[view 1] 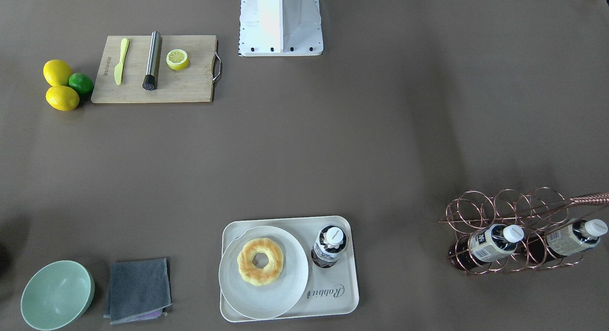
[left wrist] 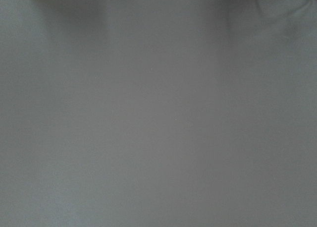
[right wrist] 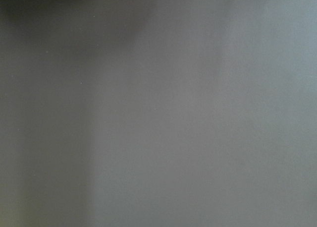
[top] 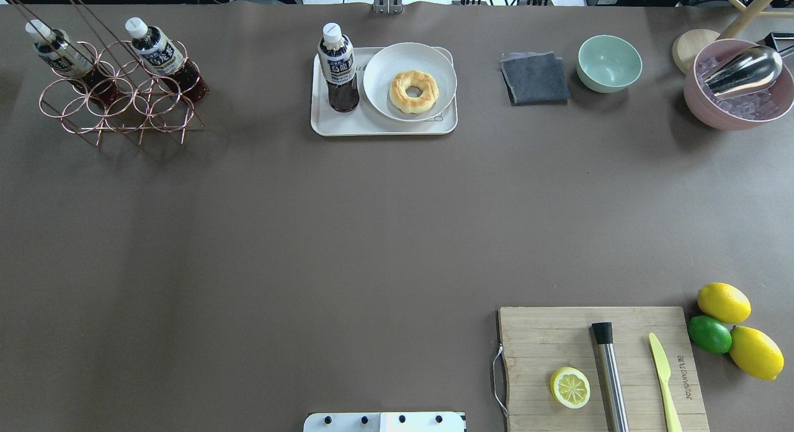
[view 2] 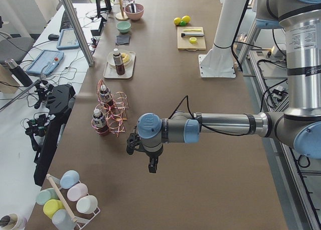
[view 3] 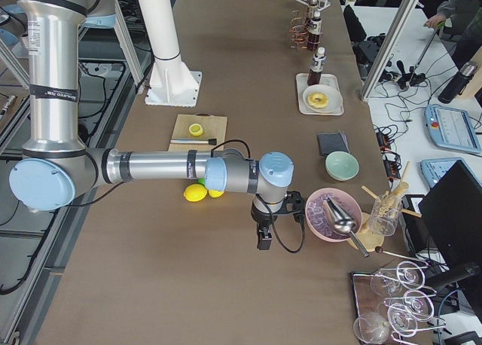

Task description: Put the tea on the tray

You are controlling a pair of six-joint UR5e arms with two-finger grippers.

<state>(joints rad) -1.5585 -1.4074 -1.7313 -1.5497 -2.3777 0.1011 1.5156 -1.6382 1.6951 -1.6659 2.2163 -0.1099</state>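
One tea bottle (view 1: 328, 248) (top: 338, 66) stands upright on the cream tray (view 1: 290, 316) (top: 372, 126), beside a white plate with a ring-shaped pastry (view 1: 260, 261). Two more tea bottles (view 1: 492, 243) (view 1: 571, 237) lie in a copper wire rack (top: 118, 109). My left gripper (view 2: 153, 164) shows only in the exterior left view, hanging over bare table near the rack; I cannot tell whether it is open or shut. My right gripper (view 3: 263, 239) shows only in the exterior right view, next to a pink bowl (view 3: 331, 213); its state cannot be told either. Both wrist views show mostly table surface, with the rim of the pink bowl at the top edge of the right one.
A grey cloth (view 1: 138, 289) and a green bowl (view 1: 57, 294) lie beside the tray. A wooden cutting board (view 1: 190, 91) carries a half lemon, a metal muddler and a yellow knife, with two lemons and a lime (view 1: 81, 82) beside it. The pink bowl (top: 738, 97) holds ice and a scoop.
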